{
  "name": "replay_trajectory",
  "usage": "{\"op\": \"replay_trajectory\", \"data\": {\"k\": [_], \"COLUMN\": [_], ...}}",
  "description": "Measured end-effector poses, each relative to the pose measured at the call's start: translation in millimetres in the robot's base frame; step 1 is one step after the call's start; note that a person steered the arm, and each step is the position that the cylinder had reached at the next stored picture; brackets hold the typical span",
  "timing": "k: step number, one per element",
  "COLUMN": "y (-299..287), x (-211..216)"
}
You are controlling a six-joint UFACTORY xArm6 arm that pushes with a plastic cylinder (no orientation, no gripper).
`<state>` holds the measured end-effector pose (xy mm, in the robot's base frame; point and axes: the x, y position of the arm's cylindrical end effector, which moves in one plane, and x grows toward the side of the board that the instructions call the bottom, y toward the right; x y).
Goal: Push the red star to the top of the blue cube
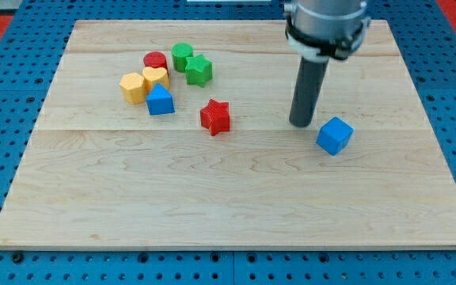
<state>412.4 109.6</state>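
The red star (215, 117) lies near the middle of the wooden board. The blue cube (335, 135) sits to its right, a little lower in the view. My tip (301, 123) rests on the board between them, much closer to the cube, just up and left of it and not touching it. The star is well to the tip's left.
A cluster of blocks sits at the upper left: a red cylinder (155, 61), a green cylinder (182, 55), a green star (199, 70), a yellow heart (156, 77), a yellow hexagon (133, 88) and a blue triangular block (161, 101). The board (228, 206) lies on a blue pegboard.
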Motion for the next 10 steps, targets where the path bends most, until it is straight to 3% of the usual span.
{"op": "replay_trajectory", "data": {"k": [1, 2, 3, 5, 6, 7, 10], "y": [41.0, 31.0, 28.7, -101.4, -177.2, -145.5, -31.1], "x": [17.3, 80.0, 68.2, -70.8, -44.5, 25.6, 19.0]}}
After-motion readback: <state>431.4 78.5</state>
